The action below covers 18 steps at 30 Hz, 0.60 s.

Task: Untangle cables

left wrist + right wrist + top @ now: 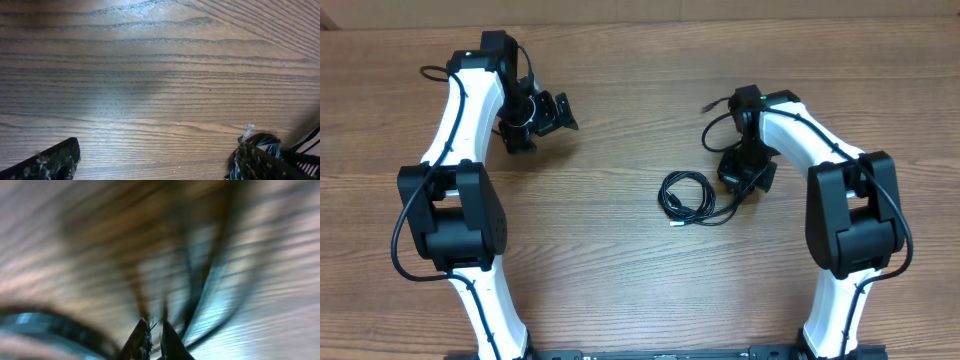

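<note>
Black cables [688,195] lie coiled just beside the closed jaws of the right gripper [742,188], probably after one strand; blur hides any grip. Well apart, the left gripper [555,112] hangs wide open, empty.

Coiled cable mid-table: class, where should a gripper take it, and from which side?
Probably the silver-tipped end at the coil's lower left in the overhead view, from above: it sticks out of the flat loops, clear of the right gripper.

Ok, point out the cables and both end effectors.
cables [669,200]: overhead, left arc of the coil.
left end effector [157,167]: left wrist, midway between its open fingertips.
right end effector [154,339]: right wrist, midway between its shut fingertips.
</note>
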### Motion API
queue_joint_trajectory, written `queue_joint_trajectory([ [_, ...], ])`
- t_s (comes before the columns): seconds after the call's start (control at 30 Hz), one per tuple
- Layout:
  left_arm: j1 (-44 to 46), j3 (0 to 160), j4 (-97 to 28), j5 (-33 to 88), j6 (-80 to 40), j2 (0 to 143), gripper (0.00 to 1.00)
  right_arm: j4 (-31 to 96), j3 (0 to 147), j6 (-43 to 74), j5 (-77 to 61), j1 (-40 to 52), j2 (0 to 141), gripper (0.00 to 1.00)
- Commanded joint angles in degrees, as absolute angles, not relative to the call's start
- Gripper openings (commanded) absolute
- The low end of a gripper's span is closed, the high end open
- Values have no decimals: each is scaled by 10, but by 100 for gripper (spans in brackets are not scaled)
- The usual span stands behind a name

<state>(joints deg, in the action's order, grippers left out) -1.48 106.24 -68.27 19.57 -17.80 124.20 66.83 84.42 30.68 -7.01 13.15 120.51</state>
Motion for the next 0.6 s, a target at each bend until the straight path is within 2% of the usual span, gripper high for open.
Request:
queue_joint_trajectory([
  [0.0, -15, 1067, -683, 204, -169, 1244, 100, 654, 846, 200, -174, 155, 1209, 8],
  [0.2, -15, 1067, -683, 204, -169, 1244, 100, 573, 846, 208, -178, 173, 1209, 9],
  [0.37, -15, 1067, -683, 204, -169, 1244, 100, 568, 846, 209, -237, 195, 1209, 8],
  [0.57, -15, 1067, -683, 204, -169, 1244, 100, 551, 846, 207, -236, 242, 1209, 12],
])
